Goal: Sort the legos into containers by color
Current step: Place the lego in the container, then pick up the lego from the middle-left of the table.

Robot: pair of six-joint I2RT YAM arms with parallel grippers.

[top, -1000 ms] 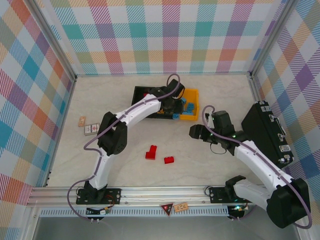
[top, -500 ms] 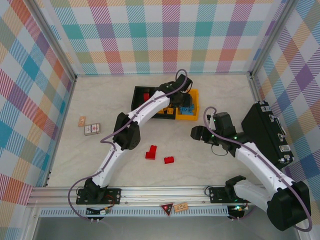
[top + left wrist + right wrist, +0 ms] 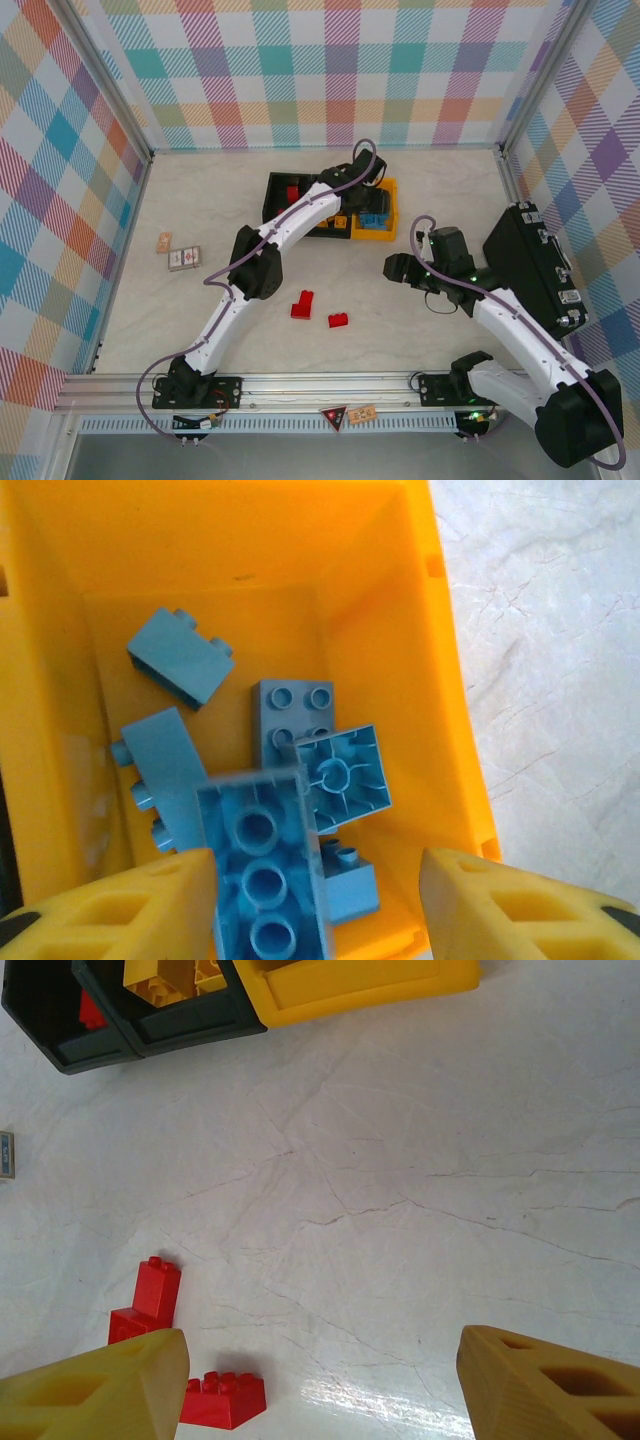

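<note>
Left tool point(image 3: 315, 905): fingers apart, hanging over the open yellow-orange bin point(image 3: 400, 600), which is the right-hand end of the three joined containers point(image 3: 330, 205). Nothing is clamped. A long blue lego point(image 3: 262, 870) lies underside up between the fingers, close against the left finger point(image 3: 120, 900), with a clear gap to the other finger. Several more blue legos point(image 3: 292, 715) lie heaped in the same bin, some on their sides and one with its hollow base up. From above, the left tool point(image 3: 372, 198) sits over this bin, and the row of containers stands toward the far edge of the worktop point(image 3: 200, 200), about mid-width. The middle black bin point(image 3: 190, 1025) holds yellow legos point(image 3: 175, 975). The end black bin point(image 3: 60, 1055) shows a red lego point(image 3: 92, 1008) inside. Right tool point(image 3: 320, 1390): fingers wide apart, nothing between them, held above bare worktop. Two loose red legos lie toward the near edge, around mid-width: a stepped piece point(image 3: 148, 1300) and a smaller brick point(image 3: 222, 1400) just beside it. Seen from above, the right tool point(image 3: 392, 267) is off to their right. Two cards point(image 3: 176, 252) lie near the left edge. A large black case point(image 3: 530, 260) lies along the right edge.
</note>
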